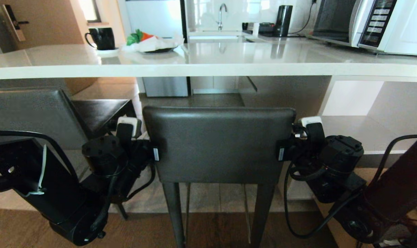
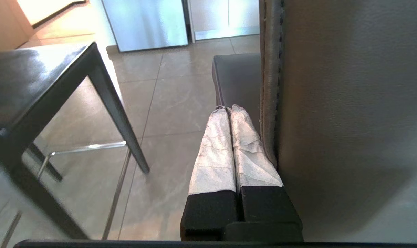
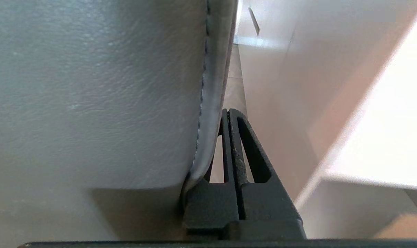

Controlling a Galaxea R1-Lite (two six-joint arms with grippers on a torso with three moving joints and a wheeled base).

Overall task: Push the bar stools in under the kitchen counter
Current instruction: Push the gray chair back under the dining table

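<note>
Kitchen, tiled floor (image 1: pixel 208 100), fridge and sink beyond. Long white table (image 1: pixel 208 67) across the upper view, with a mug (image 1: pixel 101 38), a plate of food (image 1: pixel 153 44) and a microwave (image 1: pixel 366 24) on top, a kettle beyond.

Centre stool (image 1: pixel 218 144) just short of the table edge, backrest squarely ahead, seat barely under the slab. Second stool (image 1: pixel 39 113) to the left, its seat pointing under the table.

Left tool (image 2: pixel 229 110) pinched fully together, holding nothing, lying along the backrest's left edge. Right tool (image 3: pixel 230 113) likewise closed and empty, against the right edge.

Risks from here: uneven pressure from the two sides likely to twist the stool and jam a leg; high contact on thin legs likely to tip it forward rather than slide it; smooth leather likely to let the closed tips slip off.
</note>
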